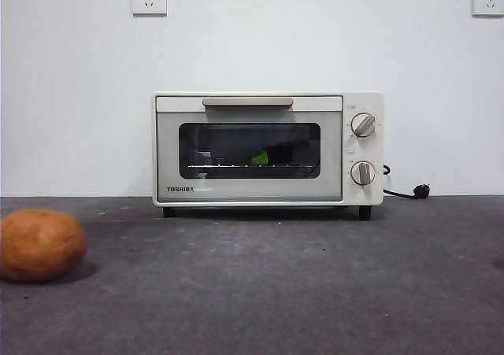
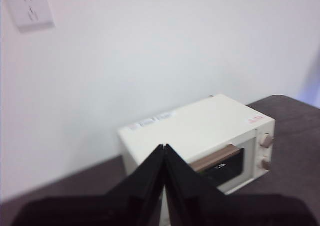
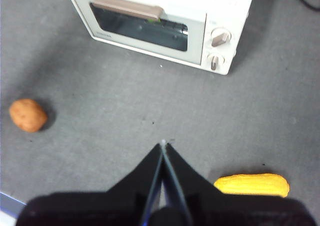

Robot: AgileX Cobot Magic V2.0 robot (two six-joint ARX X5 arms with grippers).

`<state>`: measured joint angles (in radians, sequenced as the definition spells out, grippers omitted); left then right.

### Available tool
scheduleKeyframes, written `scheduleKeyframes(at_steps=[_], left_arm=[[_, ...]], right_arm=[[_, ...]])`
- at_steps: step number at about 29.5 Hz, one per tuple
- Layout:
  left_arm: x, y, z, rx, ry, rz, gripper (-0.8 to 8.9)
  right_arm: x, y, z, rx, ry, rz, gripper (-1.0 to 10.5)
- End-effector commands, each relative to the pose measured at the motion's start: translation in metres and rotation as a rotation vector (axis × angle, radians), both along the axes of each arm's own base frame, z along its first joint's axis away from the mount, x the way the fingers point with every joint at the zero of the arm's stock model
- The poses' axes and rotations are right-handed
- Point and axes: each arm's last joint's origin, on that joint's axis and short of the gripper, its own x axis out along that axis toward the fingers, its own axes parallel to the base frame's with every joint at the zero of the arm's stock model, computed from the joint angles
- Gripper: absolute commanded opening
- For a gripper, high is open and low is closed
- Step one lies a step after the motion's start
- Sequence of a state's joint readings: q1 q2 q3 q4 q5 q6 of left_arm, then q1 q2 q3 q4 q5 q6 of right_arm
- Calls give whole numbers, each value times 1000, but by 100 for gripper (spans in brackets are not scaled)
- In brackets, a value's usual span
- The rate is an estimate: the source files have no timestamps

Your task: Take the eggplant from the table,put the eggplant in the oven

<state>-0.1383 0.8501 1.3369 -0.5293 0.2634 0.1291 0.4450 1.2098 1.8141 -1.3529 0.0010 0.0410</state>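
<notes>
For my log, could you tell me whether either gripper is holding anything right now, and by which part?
Nothing is held. The left gripper and right gripper are both shut on nothing; the eggplant lies inside the closed oven.

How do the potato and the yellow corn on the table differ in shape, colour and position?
The potato is round and orange-brown; the corn is long, slim and bright yellow. The potato lies off the handle end of the oven, while the corn lies toward the knob side, well below the right pincer. The potato shows in the front view; the corn does not. Both rest on the grey table, outside the closed oven, untouched.
</notes>
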Motion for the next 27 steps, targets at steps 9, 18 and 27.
scheduleKeyframes(at_steps=[9, 18, 27], left_arm=[[-59, 14, -45, 62, -291, 93, -4], [-54, 18, -165, 67, -163, 143, -4], [-43, 20, -266, 4, -7, 167, -4]], right_arm=[[58, 28, -34, -84, 188, -5, -1], [74, 35, -46, -108, 237, -6, -1], [74, 35, -46, -108, 237, -6, -1]])
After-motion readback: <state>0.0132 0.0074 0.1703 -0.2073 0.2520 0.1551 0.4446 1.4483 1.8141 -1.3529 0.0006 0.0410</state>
